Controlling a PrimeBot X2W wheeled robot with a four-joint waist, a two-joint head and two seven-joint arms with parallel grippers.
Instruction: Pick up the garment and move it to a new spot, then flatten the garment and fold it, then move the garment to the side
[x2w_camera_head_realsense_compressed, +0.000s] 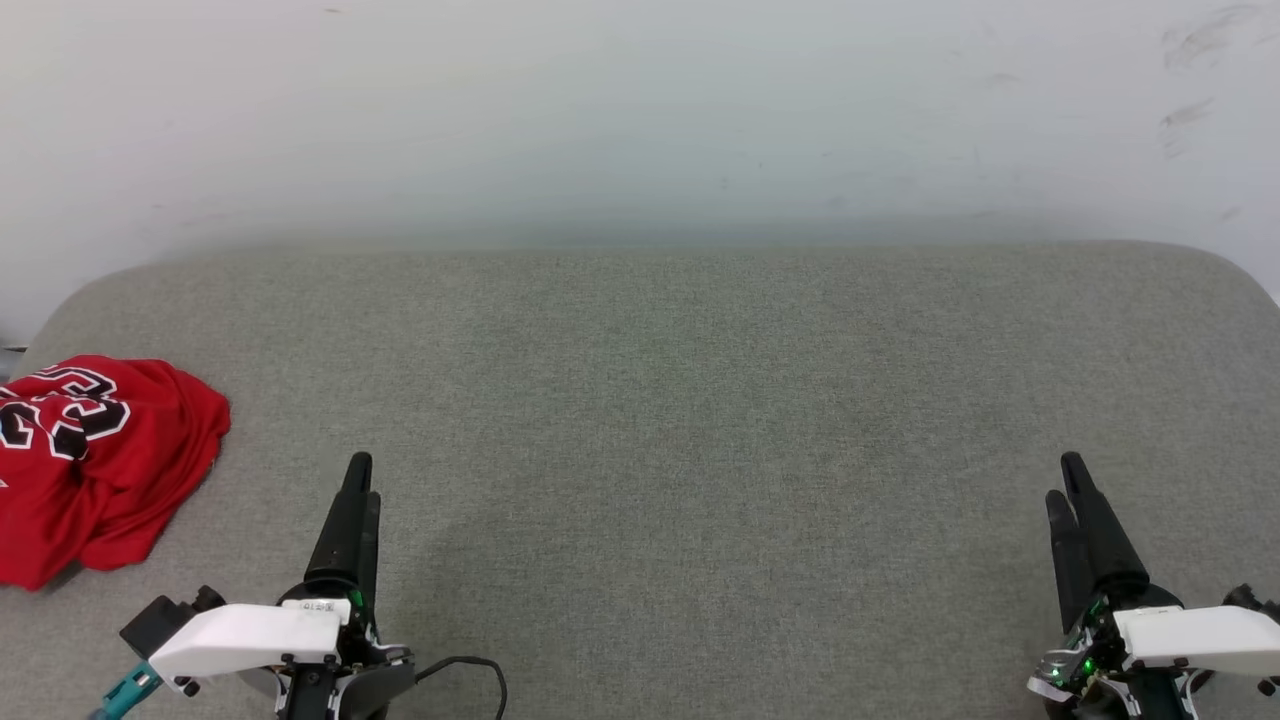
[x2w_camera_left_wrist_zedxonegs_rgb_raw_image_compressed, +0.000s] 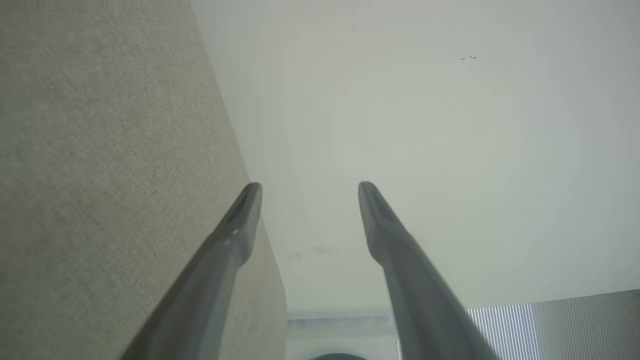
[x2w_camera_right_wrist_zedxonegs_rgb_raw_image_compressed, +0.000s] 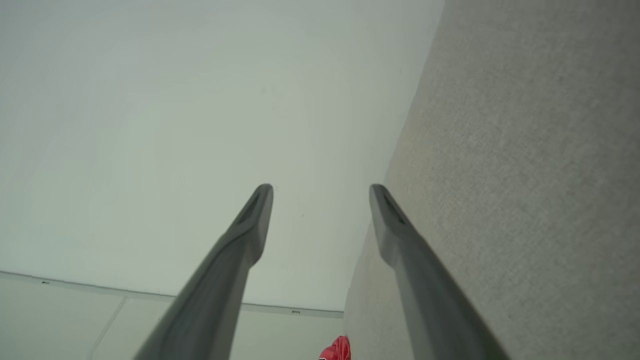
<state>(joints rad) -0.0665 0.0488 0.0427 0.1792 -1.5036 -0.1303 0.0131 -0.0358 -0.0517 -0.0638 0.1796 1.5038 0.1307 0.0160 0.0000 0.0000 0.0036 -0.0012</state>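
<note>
Garment (x2w_camera_head_realsense_compressed: 95, 460) — a crumpled red heap at the far left of the grey cushion (x2w_camera_head_realsense_compressed: 700, 420), cut off by the view's edge, so its long axis I can't judge. It lies left of my left gripper (x2w_camera_head_realsense_compressed: 364, 478), near but apart; my right gripper (x2w_camera_head_realsense_compressed: 1064, 478) sits well away across the cushion. Both my jaws stand spread, holding nothing — the left arm looks the one to reach.

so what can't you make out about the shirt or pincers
- garment, head view: cut by the left edge; its own folds hide the sleeves.
- right wrist view: a tiny red scrap of it, cut by the bottom edge.
- left pincer, right pincer, head view: side-on fingers overlap, hiding the gap.
</note>
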